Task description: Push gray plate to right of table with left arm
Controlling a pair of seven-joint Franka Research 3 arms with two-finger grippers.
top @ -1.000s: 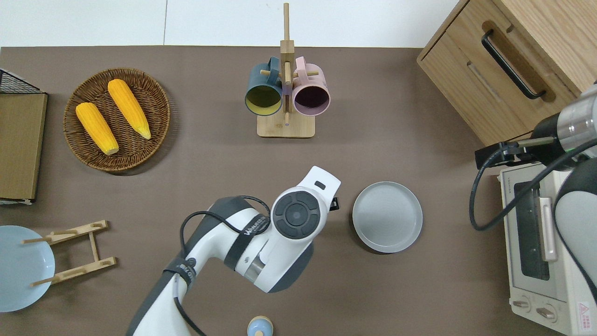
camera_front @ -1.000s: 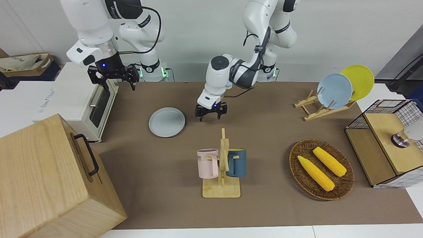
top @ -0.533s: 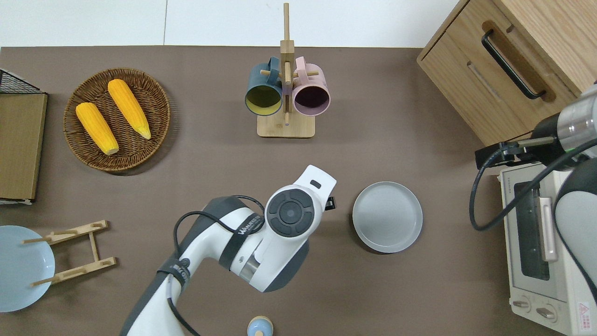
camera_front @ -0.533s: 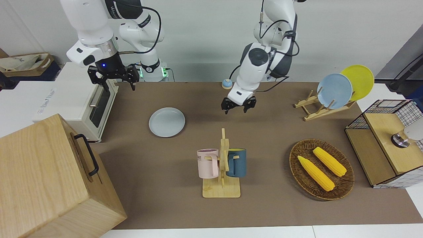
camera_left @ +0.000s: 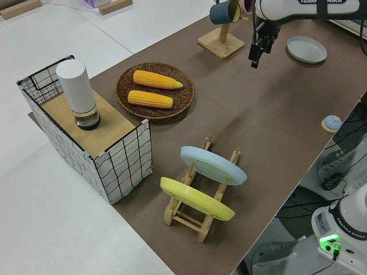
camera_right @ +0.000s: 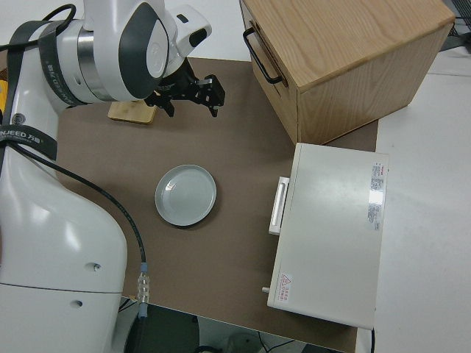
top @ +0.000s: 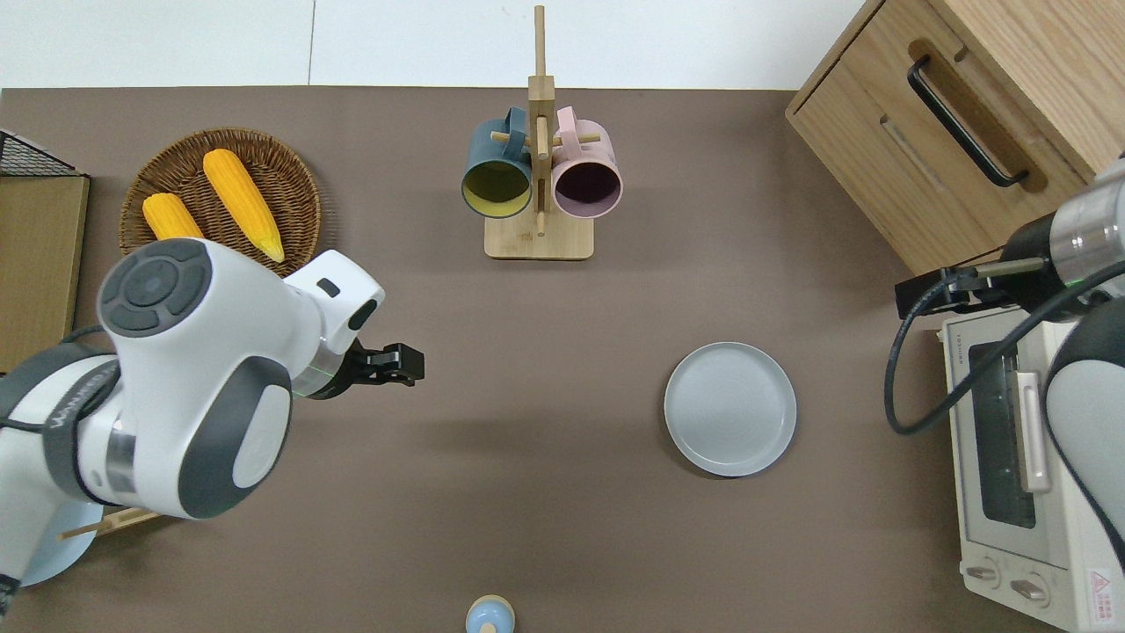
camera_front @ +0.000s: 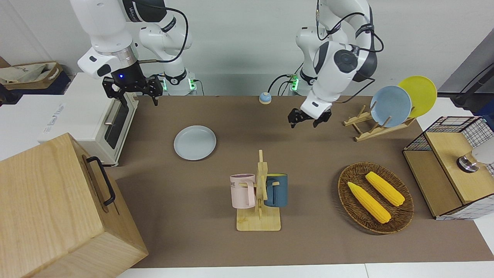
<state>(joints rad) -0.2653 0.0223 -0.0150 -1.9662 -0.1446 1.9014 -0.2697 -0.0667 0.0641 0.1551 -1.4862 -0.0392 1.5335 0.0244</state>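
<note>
My left gripper (camera_front: 307, 117) hangs in the air with nothing in it, and its two short black fingers stand apart. In the overhead view it is over bare brown mat, near the wicker basket (top: 294, 180) and well apart from the gray plate (top: 730, 409). My left arm (top: 189, 387) is glossy white with dark round joint caps.

The gray plate is round and shallow, with a low raised rim and a plain matte surface. It lies flat on the table (camera_front: 185, 200), toward the right arm's end, beside the white toaster oven (top: 1024, 457) but not touching it. The plate is nearer to the robots than the wooden mug stand (camera_front: 259, 200).

The stand is of pale wood on a flat square base. It carries a pink mug (camera_front: 243, 190) and a dark blue mug (camera_front: 277, 189). The basket is a round one of dark woven wicker, and two yellow corn cobs (camera_front: 376, 195) lie in it side by side. At the left arm's end a wooden plate rack (camera_front: 368, 125) holds a sky-blue plate (camera_front: 390, 105) and a yellow plate (camera_front: 420, 92), both leaning. A big box of light wood (camera_front: 50, 216) with a black handle stands at the right arm's end.

My right arm is parked.
</note>
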